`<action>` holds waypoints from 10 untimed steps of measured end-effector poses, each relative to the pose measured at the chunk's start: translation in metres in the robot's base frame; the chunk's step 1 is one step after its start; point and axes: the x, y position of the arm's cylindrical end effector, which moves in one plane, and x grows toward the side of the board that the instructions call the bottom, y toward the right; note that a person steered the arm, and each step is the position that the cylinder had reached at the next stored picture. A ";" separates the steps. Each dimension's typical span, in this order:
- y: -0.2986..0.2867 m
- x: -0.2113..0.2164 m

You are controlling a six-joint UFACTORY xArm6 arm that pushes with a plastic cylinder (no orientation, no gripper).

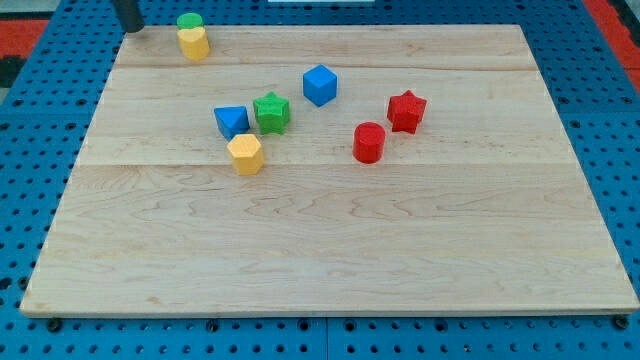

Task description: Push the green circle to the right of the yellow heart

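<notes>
The green circle point(190, 21) sits at the board's top left edge, touching the top side of the yellow heart point(194, 43). My tip point(129, 28) is at the view's top left, left of both blocks and apart from them, at the board's top left corner.
A blue triangle-like block point(231, 121), a green star point(271, 112) and a yellow hexagon point(245, 154) cluster left of centre. A blue cube point(320, 85) lies above centre. A red star point(406, 111) and a red cylinder point(369, 143) lie right of centre. The wooden board point(330, 250) rests on blue pegboard.
</notes>
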 end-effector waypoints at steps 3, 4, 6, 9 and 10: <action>0.099 0.022; 0.111 0.031; 0.071 0.001; 0.201 0.017; 0.231 0.031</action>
